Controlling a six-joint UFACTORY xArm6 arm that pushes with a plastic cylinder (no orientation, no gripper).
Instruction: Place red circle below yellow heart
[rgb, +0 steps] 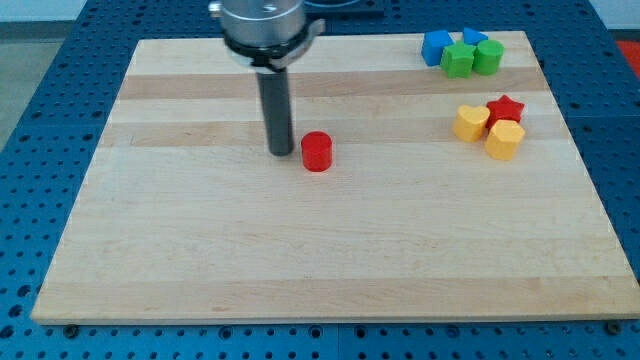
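1. Wooden board: light, planked, lies on a blue perforated table; its near half carries no blocks.
2. Red circle: short upright cylinder, roughly mid-board, slightly left of centre, standing alone.
3. My tip: lower end of the dark rod, down at the board surface, just left of the red circle. A thin gap seems to separate them; cannot tell for sure if they touch. It is a plain rod with no jaws, so there is nothing to open, close or clamp.
4. Rod mount: grey round housing at the far edge of the view, above the rod.
5. Yellow heart: right side of the board, leftmost block of a tight cluster; well apart from the red circle, which sits far to its left and only slightly nearer.
6. Second yellow block: rounded, exact shape unclear, just right of the heart.
7. Red star: just behind the yellow heart, touching the cluster.
8. Far-right corner group: blue block, second blue block partly hidden, green block, green round block, all packed together.
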